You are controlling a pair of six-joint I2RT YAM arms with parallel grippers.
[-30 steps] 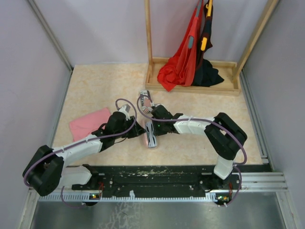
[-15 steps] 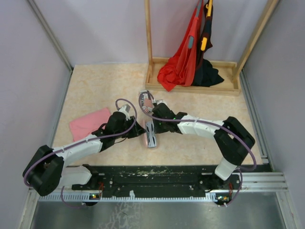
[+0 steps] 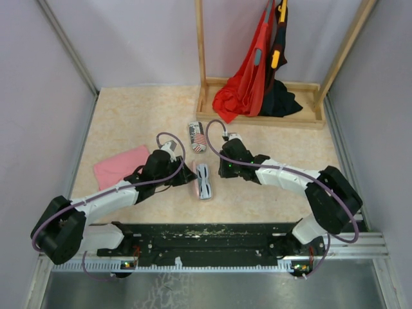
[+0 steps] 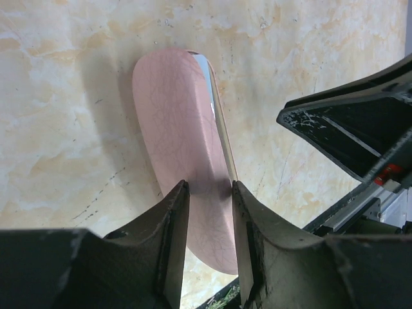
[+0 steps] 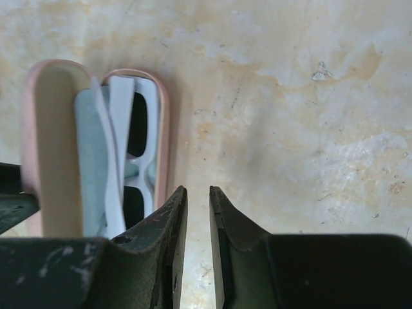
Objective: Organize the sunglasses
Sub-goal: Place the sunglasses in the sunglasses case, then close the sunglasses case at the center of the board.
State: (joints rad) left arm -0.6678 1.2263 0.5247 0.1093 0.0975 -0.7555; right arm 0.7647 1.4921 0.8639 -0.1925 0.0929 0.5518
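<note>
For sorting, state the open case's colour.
Pale pink case, best seen in the left wrist view.

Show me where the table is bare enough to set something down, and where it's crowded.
Bare: the far-left table between the pink cloth and the wooden rack; the right side between the rack and the right arm. Crowded: the centre, where the open pink case, flag-printed case, left gripper and right gripper bunch together.
</note>
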